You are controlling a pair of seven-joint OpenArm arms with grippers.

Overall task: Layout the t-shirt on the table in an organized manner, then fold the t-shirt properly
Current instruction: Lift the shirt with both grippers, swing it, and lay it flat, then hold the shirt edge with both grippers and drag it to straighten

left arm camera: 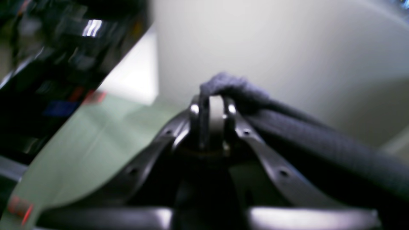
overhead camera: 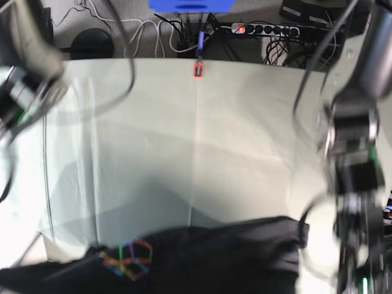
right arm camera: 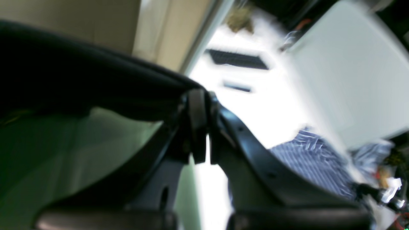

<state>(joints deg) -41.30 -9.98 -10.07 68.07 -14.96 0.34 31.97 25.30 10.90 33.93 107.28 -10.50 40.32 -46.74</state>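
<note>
Both grippers are clamped on the t-shirt (overhead camera: 202,257), left gripper (left arm camera: 213,107) and right gripper (right arm camera: 199,121) at opposite ends, so its long axis stretches between them over the table's (overhead camera: 202,141) near edge.

Both wrist views are motion-blurred; fine detail is unreadable. In the base view the t-shirt (overhead camera: 208,257) is cut off by the bottom edge, so its lower part is unseen. Its rainbow graphic (overhead camera: 130,257) is smeared (pattern indistinct). Both arms are blurred there, and neither tool's tips appear. The striped cloth (right arm camera: 314,159) in the right wrist view cannot be identified.
</note>
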